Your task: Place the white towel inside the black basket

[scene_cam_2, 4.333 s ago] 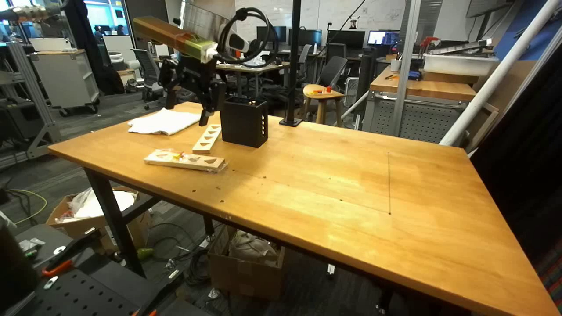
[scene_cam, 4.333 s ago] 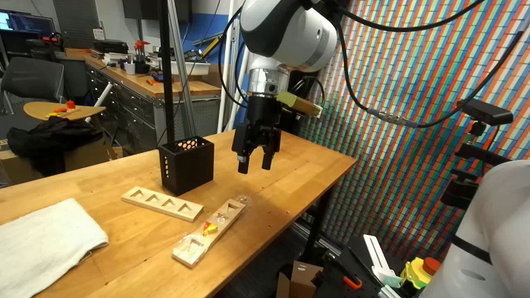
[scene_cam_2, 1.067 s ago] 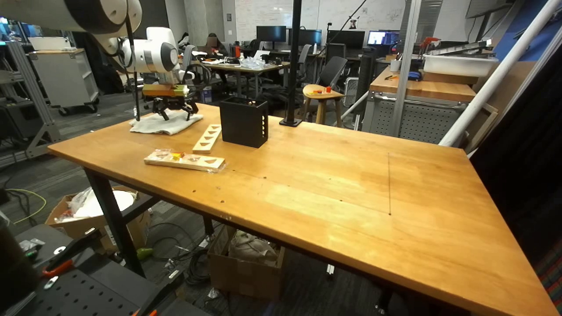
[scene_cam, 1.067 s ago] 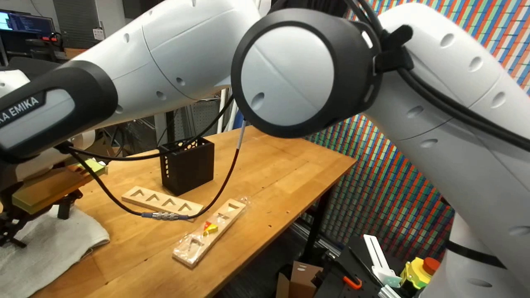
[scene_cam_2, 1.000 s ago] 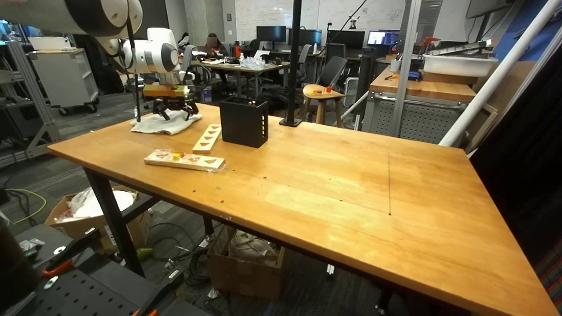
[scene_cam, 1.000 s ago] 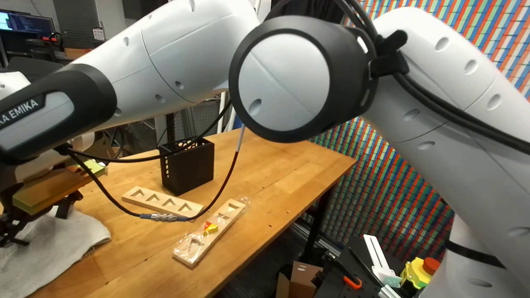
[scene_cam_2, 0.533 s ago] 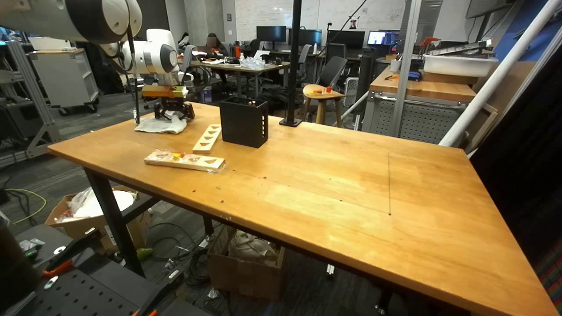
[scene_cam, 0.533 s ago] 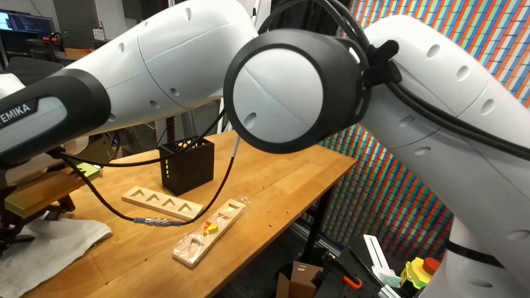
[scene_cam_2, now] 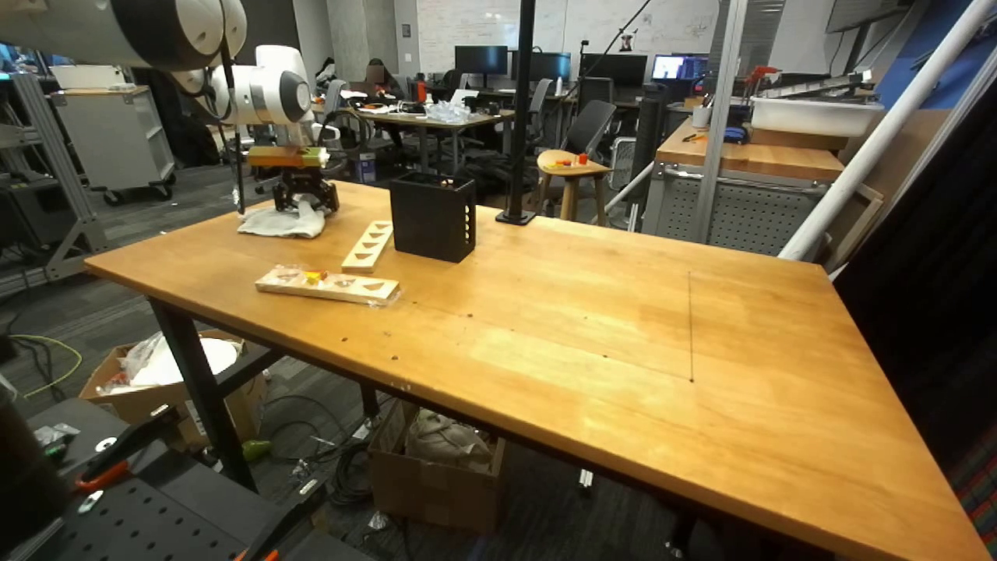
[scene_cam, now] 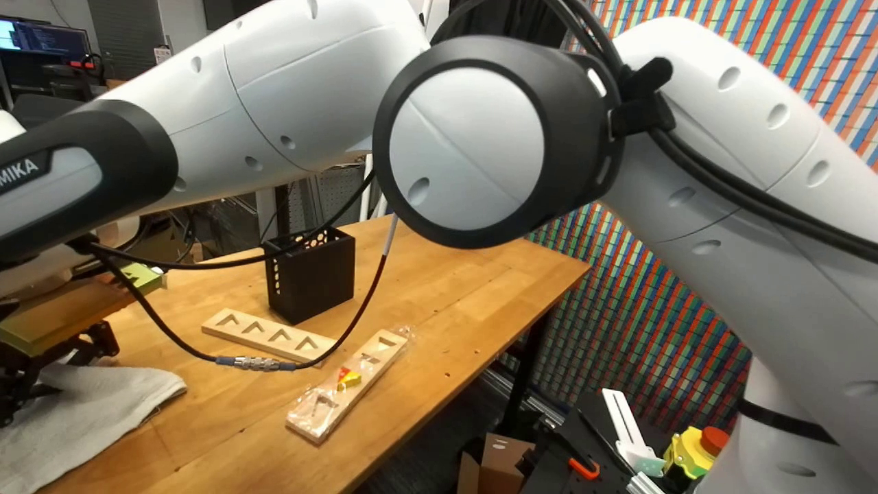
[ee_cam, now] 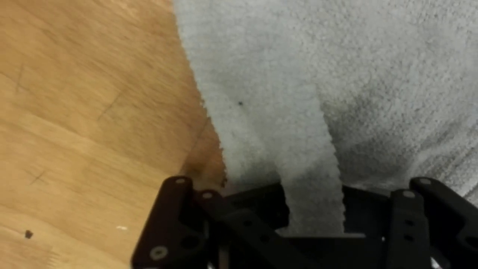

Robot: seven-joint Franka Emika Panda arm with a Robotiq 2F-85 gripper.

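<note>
The white towel (scene_cam_2: 280,224) lies on the table, with one part pinched up into a fold. My gripper (scene_cam_2: 306,206) is shut on that fold, low over the table. In the wrist view a narrow strip of the towel (ee_cam: 261,93) runs down between the dark jaws; the fingertips are hidden by cloth. Most of the towel still rests on the wood. The black basket (scene_cam_2: 432,216) stands upright and apart from the gripper, and shows in both exterior views with its open top (scene_cam: 309,241) and perforated side.
Two pale wooden blocks with holes lie near the basket: a bare one (scene_cam: 240,332) and a plastic-wrapped one (scene_cam: 343,398). A black post (scene_cam_2: 523,109) rises behind the basket. The arm's cable (scene_cam: 257,363) hangs low across an exterior view.
Earlier the gripper came over from near the basket to the towel. Within the last second its spread jaws have closed, gathering the cloth into a fold, and it has shifted slightly.
</note>
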